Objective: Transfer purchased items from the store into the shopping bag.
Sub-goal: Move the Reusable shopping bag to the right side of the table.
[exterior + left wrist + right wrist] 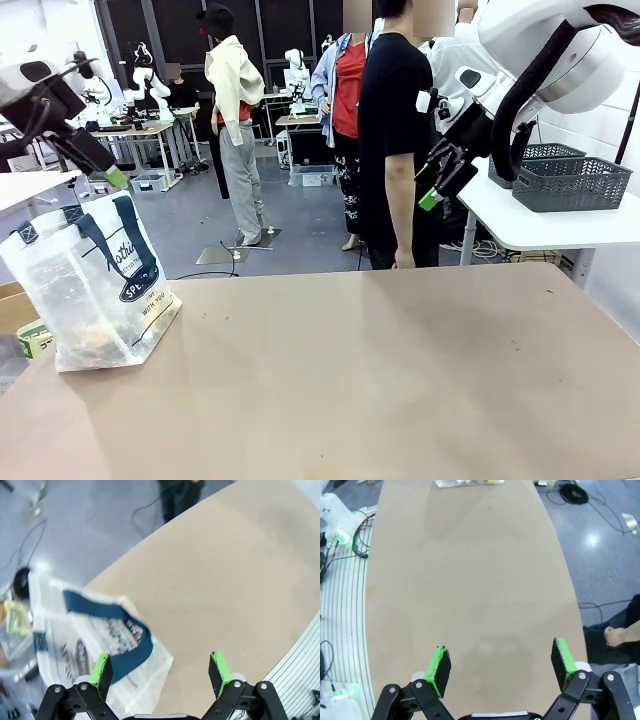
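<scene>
Left gripper (pixel 113 178): raised above the table's left end, over the shopping bag and clear of it; in the left wrist view (pixel 161 672) its fingers stand wide apart with nothing between them.
Left fingers (pixel 101 672): green pads, with the bag and its strap below them.
Shopping bag (pixel 95 285): stands upright at the table's left end, see-through whitish plastic with navy straps and a navy oval logo; in the left wrist view (pixel 95 645) one navy strap lies curved across its top.
Bag contents (pixel 90 340): a tan-brown mass low inside the bag; what it is cannot be told.
Table (pixel 380 390): a tan top running across the front view; in the right wrist view (pixel 470 595) it stretches away bare under the fingers.
Person (pixel 395 140): stands at the far side of the table in a black shirt, an arm hanging down; in the right wrist view a hand (pixel 615 636) shows past the table's edge.
Right gripper (pixel 432 188): held high above the table's right side, near the person, touching nothing; in the right wrist view (pixel 502 666) its fingers stand wide apart, holding nothing.
Right fingers (pixel 439 670): green pads over bare table.
Basket (pixel 568 183): dark grey, slotted sides, on a white side table (pixel 540 225) to the right, well apart from the bag; a second one stands just behind it.
</scene>
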Motion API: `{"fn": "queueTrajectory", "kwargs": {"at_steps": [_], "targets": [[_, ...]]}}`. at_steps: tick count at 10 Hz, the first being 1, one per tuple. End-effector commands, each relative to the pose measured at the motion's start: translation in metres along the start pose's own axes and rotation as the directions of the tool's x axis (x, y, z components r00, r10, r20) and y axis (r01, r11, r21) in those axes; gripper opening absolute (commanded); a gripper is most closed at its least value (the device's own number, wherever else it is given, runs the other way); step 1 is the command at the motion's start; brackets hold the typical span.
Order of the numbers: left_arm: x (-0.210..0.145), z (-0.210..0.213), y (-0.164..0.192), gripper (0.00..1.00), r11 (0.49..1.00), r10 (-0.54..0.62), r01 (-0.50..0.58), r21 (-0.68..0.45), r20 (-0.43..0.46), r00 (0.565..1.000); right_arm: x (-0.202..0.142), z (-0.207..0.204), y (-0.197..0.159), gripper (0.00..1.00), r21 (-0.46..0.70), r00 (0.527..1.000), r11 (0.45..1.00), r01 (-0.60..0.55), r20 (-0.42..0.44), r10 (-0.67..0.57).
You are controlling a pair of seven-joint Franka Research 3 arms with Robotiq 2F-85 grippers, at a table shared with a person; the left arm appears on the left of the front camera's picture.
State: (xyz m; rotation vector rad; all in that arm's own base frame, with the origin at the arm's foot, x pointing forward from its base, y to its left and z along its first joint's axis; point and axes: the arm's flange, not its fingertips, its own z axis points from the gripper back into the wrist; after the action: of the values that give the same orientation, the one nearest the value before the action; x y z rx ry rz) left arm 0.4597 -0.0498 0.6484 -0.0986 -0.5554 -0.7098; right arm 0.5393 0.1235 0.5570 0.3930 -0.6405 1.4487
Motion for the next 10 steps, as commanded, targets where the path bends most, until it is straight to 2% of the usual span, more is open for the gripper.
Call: {"fn": "queueTrajectory", "kwargs": {"at_steps": [1, 3, 4, 5, 6, 7, 10], "targets": [[0.005, -0.009, 0.004, 1.00, 0.970, -0.174, 0.192, -0.149, 0.123, 0.977, 0.002, 0.002, 0.000, 1.00, 0.009, 1.000, 1.000, 0.007, -0.015, -0.007], [0.007, -0.022, 0.005, 1.00, 0.917, -0.298, 0.348, -0.194, 0.246, 0.922, 0.002, 0.002, 0.000, 1.00, 0.009, 1.000, 1.000, 0.007, -0.015, -0.007], [0.009, -0.024, 0.010, 1.00, 0.882, -0.315, 0.392, -0.261, 0.290, 0.904, 0.002, 0.002, 0.000, 1.00, 0.009, 1.000, 1.000, 0.007, -0.015, -0.007], [0.008, -0.028, 0.013, 1.00, 0.856, -0.349, 0.432, -0.284, 0.299, 0.888, 0.002, 0.002, 0.000, 1.00, 0.009, 1.000, 1.000, 0.007, -0.015, -0.007], [0.003, -0.031, 0.013, 1.00, 0.836, -0.391, 0.491, -0.245, 0.361, 0.847, 0.002, 0.002, 0.000, 1.00, 0.009, 1.000, 1.000, 0.007, -0.015, -0.007], [-0.001, -0.038, 0.012, 1.00, 0.797, -0.492, 0.583, -0.157, 0.392, 0.777, 0.002, 0.002, 0.000, 1.00, 0.009, 1.000, 1.000, 0.007, -0.015, -0.007], [0.002, -0.051, 0.016, 1.00, 0.821, -0.484, 0.552, -0.149, 0.332, 0.810, 0.002, 0.002, 0.000, 1.00, 0.009, 1.000, 1.000, 0.007, -0.015, -0.007]]}}
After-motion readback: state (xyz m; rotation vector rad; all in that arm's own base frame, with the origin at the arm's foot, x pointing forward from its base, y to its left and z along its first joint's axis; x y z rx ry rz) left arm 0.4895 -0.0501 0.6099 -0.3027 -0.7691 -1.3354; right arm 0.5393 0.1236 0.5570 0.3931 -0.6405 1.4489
